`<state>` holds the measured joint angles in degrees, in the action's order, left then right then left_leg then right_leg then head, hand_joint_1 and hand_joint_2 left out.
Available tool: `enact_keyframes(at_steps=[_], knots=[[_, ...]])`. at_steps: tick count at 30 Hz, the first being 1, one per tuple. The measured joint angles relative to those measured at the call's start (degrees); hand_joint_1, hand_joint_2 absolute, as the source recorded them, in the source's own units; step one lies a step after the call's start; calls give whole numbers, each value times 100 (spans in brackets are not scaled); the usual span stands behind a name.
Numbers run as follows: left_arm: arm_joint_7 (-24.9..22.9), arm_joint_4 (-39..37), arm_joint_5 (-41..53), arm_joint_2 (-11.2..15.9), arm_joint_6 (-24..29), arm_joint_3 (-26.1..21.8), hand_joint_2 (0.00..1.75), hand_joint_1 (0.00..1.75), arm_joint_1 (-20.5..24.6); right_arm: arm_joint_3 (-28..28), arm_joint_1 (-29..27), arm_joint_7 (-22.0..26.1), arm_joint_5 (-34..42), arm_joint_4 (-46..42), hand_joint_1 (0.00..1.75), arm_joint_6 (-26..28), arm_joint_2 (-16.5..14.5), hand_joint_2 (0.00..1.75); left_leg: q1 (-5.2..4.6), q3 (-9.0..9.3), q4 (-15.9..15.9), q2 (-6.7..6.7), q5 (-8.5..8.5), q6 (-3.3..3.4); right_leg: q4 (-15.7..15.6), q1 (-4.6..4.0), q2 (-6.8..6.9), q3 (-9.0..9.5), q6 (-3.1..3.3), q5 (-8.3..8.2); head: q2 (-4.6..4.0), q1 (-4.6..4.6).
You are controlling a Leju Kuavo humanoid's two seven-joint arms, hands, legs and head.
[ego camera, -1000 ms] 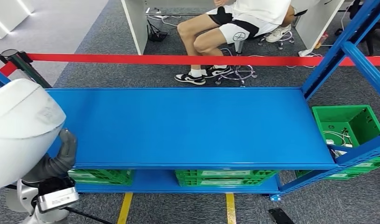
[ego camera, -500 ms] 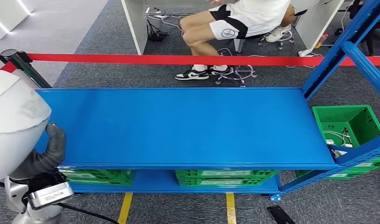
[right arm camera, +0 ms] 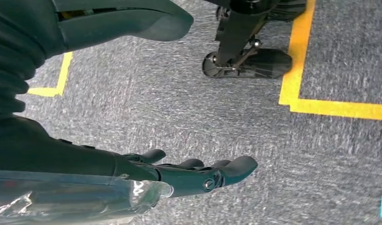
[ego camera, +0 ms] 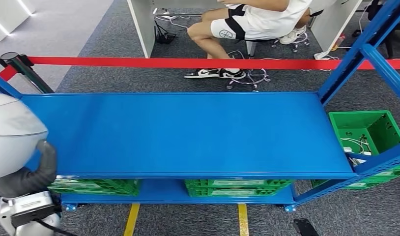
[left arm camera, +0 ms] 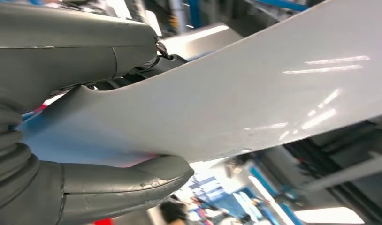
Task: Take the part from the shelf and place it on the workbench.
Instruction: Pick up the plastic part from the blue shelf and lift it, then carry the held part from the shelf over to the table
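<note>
A big flat blue metal shelf (ego camera: 188, 132) with a robot hand holding a part beside it.

The shelf top stretches wide, with green plastic crates (ego camera: 237, 186) under it and a red tape barrier (ego camera: 178, 62) behind. At its left end, the left hand (ego camera: 28, 178) grips a large smooth white curved part (ego camera: 14, 130). The right hand (right arm camera: 179, 173) hangs over grey carpet (right arm camera: 179, 108), fingers apart, holding nothing.

The shelf (ego camera: 188, 132) spans the middle of the head view. Crates (ego camera: 237, 187) sit on the level beneath it, and another crate (ego camera: 367, 129) lies to its right. Behind the shelf runs a barrier tape (ego camera: 188, 62); beyond that a person (ego camera: 252, 24) sits. The part (ego camera: 11, 132) is at the shelf's left end.
</note>
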<state>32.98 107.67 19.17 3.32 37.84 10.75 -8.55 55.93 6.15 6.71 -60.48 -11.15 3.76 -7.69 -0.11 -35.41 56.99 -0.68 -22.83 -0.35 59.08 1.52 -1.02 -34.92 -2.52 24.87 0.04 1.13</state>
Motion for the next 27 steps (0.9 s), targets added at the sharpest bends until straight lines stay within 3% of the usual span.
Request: enact_keyframes(at_steps=[3,5,8,9,10,11,13,15,16,18,20,22,24,25,26,27], knots=[[85,-1,-88,-2,0,-179,175,175,-173,98,-28,34,43,-1,0,1,11,175,0,27,-42,1,14,53,-34,11,10,21,-51,2,0,2],[97,-1,-103,-15,0,-233,175,175,-226,145,-31,41,47,-4,0,2,33,175,39,86,-126,11,51,92,111,-1,29,-31,-84,138,0,10],[108,-2,-102,-40,-1,-296,175,175,-275,187,-41,46,73,-4,0,7,50,175,66,109,-153,36,83,121,1081,-5,52,-411,-128,740,0,21],[131,-3,-90,-57,-1,-320,175,175,-302,205,-45,51,99,-4,0,16,56,175,70,103,-151,41,90,118,1365,-1,54,-513,-146,866,0,20],[176,-4,-80,-86,-1,-357,175,175,-337,230,-50,63,133,-4,0,27,65,175,79,96,-149,41,94,110,1465,4,55,-523,-165,877,0,21],[250,-4,-90,-124,-1,-412,175,175,-381,259,-57,82,172,-4,0,41,75,175,94,93,-145,40,98,93,1333,13,58,-415,-186,774,0,21],[428,14,-184,-217,0,-561,175,175,-485,320,-71,120,250,-5,0,63,87,175,130,86,-117,37,97,21,587,44,62,46,-248,480,0,23],[554,86,-299,-285,0,-698,175,175,-591,376,-91,142,315,-5,0,84,84,175,131,68,-68,26,101,-73,81,58,20,370,-230,324,0,24],[586,138,-327,-304,-1,-742,175,175,-640,404,-102,149,331,-4,0,92,80,175,120,56,-50,14,116,-114,43,55,-5,396,-189,333,0,18],[615,222,-306,-325,0,-783,175,175,-724,448,-125,161,334,-4,0,102,79,175,118,33,-33,-4,151,-172,97,54,-19,330,-63,305,0,-3],[619,265,-251,-334,1,-805,175,175,-781,464,-133,145,293,-4,0,83,79,175,130,-53,111,5,-29,-210,116,46,-9,244,55,252,0,-32],[619,281,-244,-337,1,-827,175,175,-789,467,-142,62,180,-4,0,28,86,175,127,-273,709,19,-533,-231,113,28,12,134,152,160,0,-71],[619,286,-270,-338,1,-840,175,175,-778,463,-158,-49,75,-4,0,-16,92,175,115,-487,1482,19,-977,-224,114,-6,36,-2,197,59,0,-89],[619,286,-280,-340,1,-843,175,175,-773,462,-164,-89,50,-4,0,-28,92,175,107,-496,1683,19,-1036,-206,114,-25,46,-70,205,10,0,-90],[619,286,-285,-341,1,-846,175,175,-767,461,-167,-113,37,-4,0,-32,92,175,96,-402,1677,19,-979,-175,114,-43,51,-137,206,-42,0,-89],[619,286,-285,-343,1,-848,175,175,-758,459,-167,-127,28,-4,0,-35,92,175,79,-201,1463,19,-846,-133,114,-58,52,-201,203,-95,0,-90]])
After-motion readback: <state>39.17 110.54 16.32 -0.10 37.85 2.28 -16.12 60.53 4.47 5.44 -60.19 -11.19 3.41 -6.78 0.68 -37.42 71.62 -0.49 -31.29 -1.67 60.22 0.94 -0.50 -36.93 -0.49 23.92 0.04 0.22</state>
